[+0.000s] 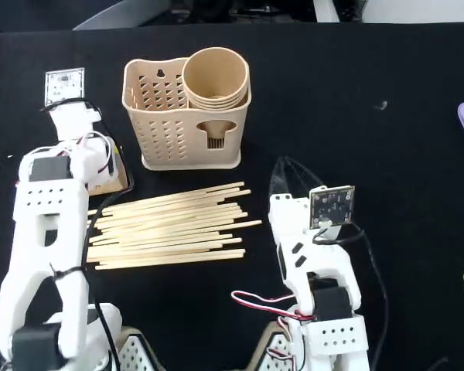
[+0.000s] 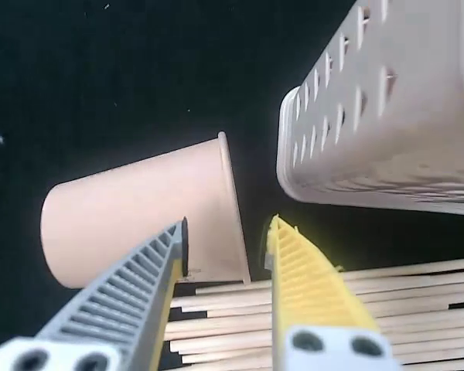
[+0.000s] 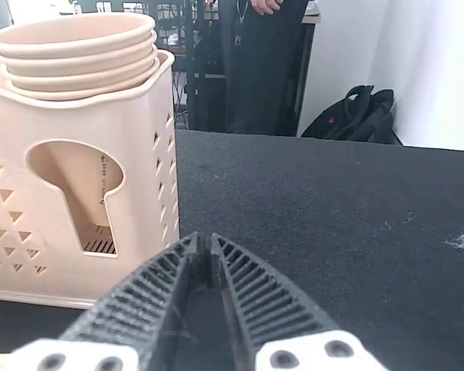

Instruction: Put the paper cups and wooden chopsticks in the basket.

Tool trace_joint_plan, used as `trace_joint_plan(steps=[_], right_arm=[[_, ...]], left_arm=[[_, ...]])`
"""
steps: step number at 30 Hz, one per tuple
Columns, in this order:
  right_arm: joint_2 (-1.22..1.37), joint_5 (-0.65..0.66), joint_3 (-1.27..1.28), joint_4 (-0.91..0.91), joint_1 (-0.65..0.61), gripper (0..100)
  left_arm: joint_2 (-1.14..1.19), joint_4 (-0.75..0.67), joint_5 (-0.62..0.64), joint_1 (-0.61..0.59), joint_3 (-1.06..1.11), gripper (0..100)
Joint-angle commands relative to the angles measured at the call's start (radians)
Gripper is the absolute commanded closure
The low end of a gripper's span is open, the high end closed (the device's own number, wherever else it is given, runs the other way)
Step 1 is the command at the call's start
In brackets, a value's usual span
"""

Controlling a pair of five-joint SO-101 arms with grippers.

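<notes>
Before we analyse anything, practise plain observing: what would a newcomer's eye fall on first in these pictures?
A heap of wooden chopsticks lies on the black table. Behind it stands a beige basket with stacked paper cups in one compartment. One more cup lies on its side beside the basket.

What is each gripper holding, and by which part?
Nothing. The left gripper is open at the rim of the paper cup lying on its side; the right gripper is shut, empty, facing the basket.
</notes>
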Motion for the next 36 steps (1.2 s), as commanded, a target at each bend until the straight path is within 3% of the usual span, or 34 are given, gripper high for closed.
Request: trace_joint_plan(steps=[1, 15, 21, 28, 33, 36], right_arm=[[-0.019, 0.000, 0.002, 0.005, -0.018, 98.0], [-0.019, 0.000, 0.002, 0.005, -0.018, 97.8], [-0.019, 0.000, 0.002, 0.005, -0.018, 97.8], [-0.019, 0.000, 0.002, 0.005, -0.018, 97.8], [-0.019, 0.000, 0.002, 0.005, -0.018, 97.8], [-0.019, 0.000, 0.002, 0.005, -0.018, 97.8]], left_arm=[[0.063, -0.028, 0.002, -0.002, -0.039, 82], [0.224, -0.035, -0.008, -0.053, -0.119, 82], [0.227, -0.035, -0.137, -0.148, -0.113, 82], [0.224, -0.028, -0.207, -0.257, -0.117, 82], [0.224, -0.028, -0.233, -0.269, -0.110, 82], [0.224, -0.026, -0.235, -0.269, -0.114, 90]])
